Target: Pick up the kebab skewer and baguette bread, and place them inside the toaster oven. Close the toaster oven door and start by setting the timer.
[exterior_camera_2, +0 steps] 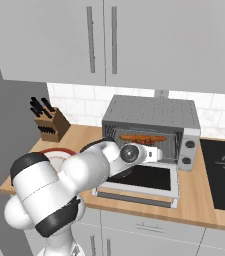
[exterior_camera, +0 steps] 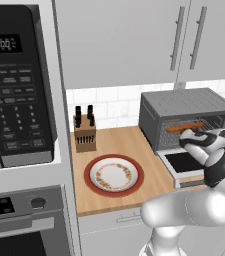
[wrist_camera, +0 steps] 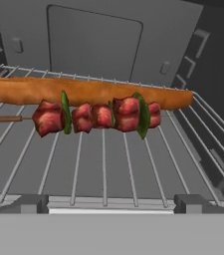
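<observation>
Dark gripper (wrist_camera: 106, 204) jaws stand wide apart, empty, just before the kebab skewer (wrist_camera: 96, 117) on the rack.

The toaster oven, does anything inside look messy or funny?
Nothing stands out. The baguette bread lies flat across the wire rack of the toaster oven, and the kebab skewer lies along its near side. Nothing looks spilled or broken.
</observation>
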You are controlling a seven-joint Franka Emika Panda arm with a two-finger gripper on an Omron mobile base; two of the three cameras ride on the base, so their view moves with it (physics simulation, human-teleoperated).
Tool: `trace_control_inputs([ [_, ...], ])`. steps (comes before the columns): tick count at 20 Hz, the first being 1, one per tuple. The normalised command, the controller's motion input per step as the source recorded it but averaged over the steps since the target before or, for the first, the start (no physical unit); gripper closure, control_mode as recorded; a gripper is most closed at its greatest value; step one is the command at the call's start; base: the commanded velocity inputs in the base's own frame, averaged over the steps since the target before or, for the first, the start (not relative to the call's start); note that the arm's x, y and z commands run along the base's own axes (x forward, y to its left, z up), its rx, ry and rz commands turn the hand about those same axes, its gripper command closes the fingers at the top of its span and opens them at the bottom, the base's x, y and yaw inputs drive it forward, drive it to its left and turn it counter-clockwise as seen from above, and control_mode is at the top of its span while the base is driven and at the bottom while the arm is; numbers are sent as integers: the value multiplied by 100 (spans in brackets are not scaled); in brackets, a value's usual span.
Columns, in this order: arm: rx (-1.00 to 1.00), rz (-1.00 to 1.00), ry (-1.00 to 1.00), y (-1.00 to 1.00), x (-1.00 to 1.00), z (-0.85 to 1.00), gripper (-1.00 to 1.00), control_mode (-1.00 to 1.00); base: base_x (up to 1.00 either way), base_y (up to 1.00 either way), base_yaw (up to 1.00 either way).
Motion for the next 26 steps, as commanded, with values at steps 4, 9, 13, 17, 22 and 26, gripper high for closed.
trace_control_inputs([
  [4, 0, 0, 0, 0, 27, 0, -100, -100, 0, 0, 0],
  [9, 0, 0, 0, 0, 26, 0, -100, -100, 0, 0, 0],
  [13, 0, 0, 0, 0, 25, 0, -100, -100, 0, 0, 0],
  [17, 0, 0, 0, 0, 25, 0, -100, -100, 0, 0, 0],
  [22, 0, 0, 0, 0, 22, 0, -100, -100, 0, 0, 0],
  [26, 0, 0, 0, 0, 21, 0, -100, -100, 0, 0, 0],
])
